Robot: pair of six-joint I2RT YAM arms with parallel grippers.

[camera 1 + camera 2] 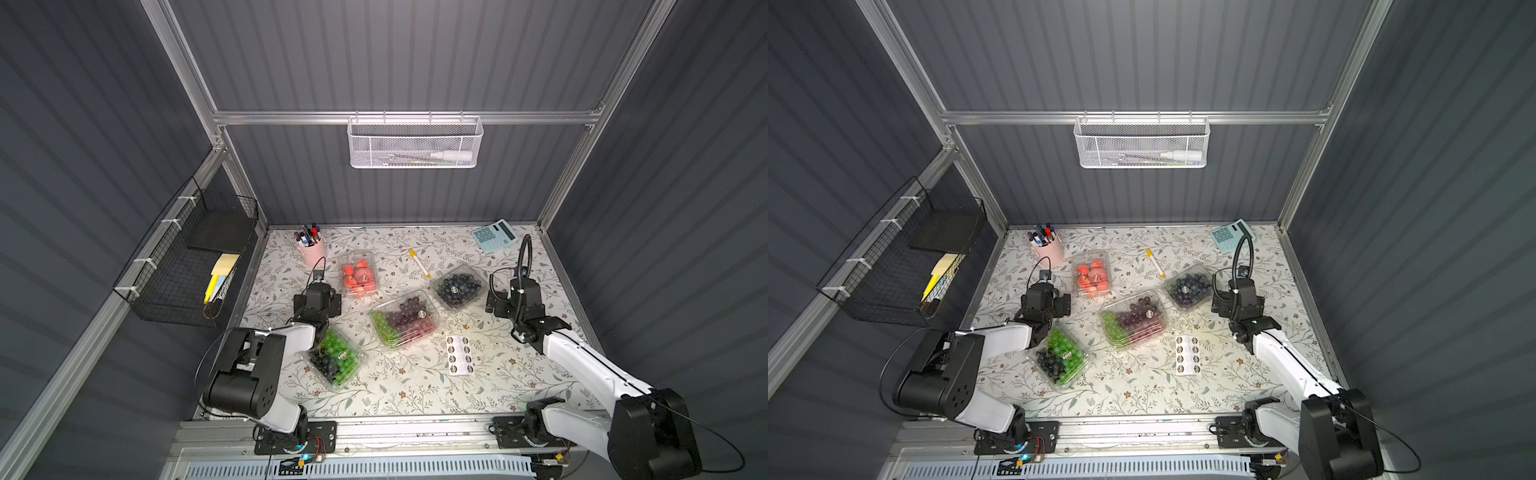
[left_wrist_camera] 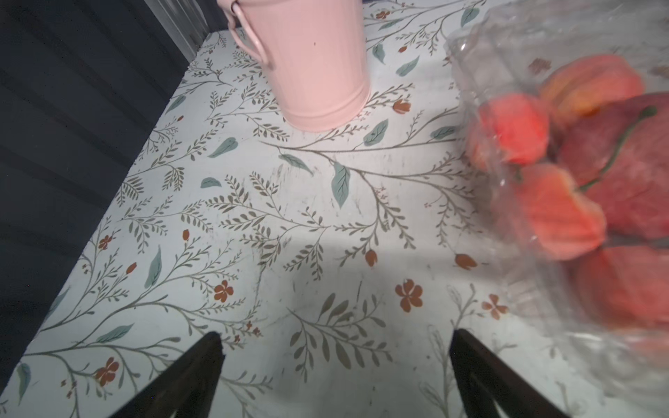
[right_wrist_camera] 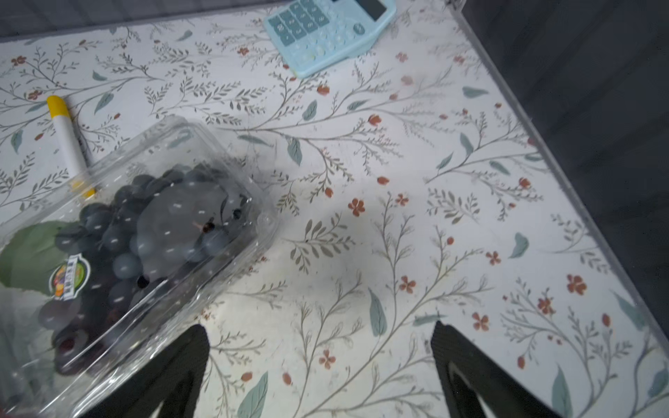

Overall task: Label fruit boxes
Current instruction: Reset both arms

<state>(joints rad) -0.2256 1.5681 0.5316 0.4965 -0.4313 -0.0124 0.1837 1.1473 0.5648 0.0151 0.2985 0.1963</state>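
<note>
Black, wide-spread and empty, the left gripper hangs over bare table. The orange-red fruit box lies just beside it on its right, with the pink cup beyond. The right gripper, equally open and holding nothing, hangs over bare table too. The blueberry box is just beside it on its left, and a pen and calculator lie farther off. Between the arms, in a top view, lie the red-grape box and, beside the left forearm, the green-grape box. Each of the four lids appears to carry one small round label, so the task looks finished or nearly so. Should another label be wanted, one relation governs. The sheet lies toward the front, between the red-grape box and the right arm, its long axis running front to back. The right gripper is clearly the nearer and would need to draw back toward its base.
</note>
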